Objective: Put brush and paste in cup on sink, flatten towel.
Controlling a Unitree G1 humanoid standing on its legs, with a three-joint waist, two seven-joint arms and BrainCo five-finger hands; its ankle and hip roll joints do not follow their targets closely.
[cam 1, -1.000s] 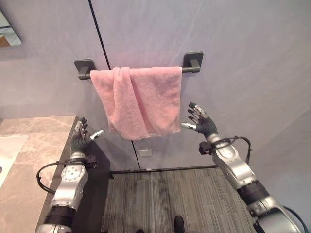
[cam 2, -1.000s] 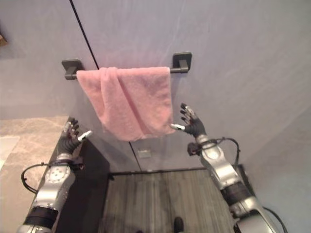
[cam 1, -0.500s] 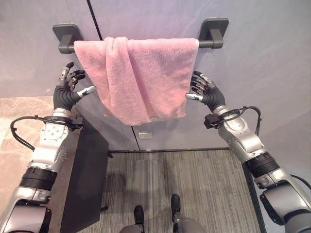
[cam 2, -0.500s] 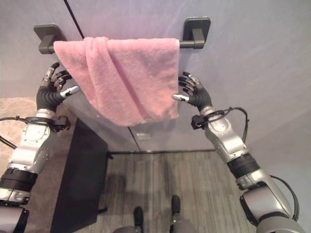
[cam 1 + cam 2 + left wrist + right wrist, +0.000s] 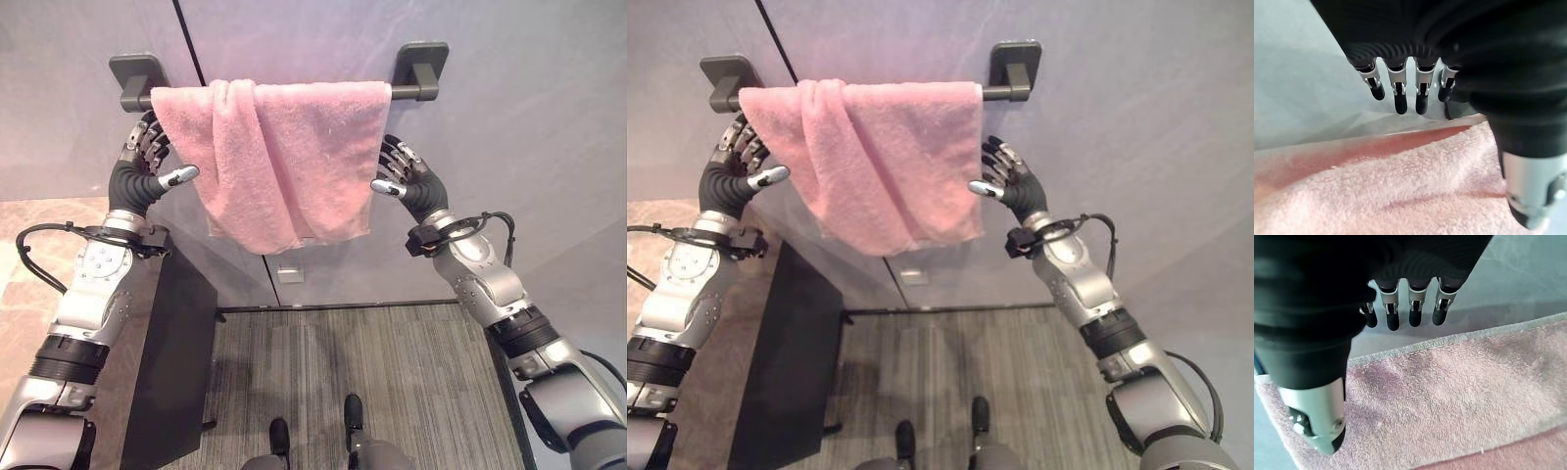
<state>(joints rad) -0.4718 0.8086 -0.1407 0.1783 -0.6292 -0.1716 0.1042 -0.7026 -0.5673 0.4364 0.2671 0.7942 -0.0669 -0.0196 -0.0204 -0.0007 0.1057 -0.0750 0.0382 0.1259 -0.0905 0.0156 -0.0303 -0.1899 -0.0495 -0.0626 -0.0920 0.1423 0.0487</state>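
Pink towel on the wall rail, one hand raised at each side edge.

Grey striped floor mat [image 5: 353, 362] lies nearest, below both arms. Higher up, the left hand [image 5: 137, 176] and right hand [image 5: 411, 186] are lifted with fingers relaxed and spread, thumbs pointing inward, gripping nothing. Between them hangs the pink towel [image 5: 284, 147], its left part bunched into a fold, its side edges just beside each hand's fingertips. Beyond the hands it drapes over the dark rail [image 5: 411, 92] fixed to the grey wall [image 5: 529, 117].
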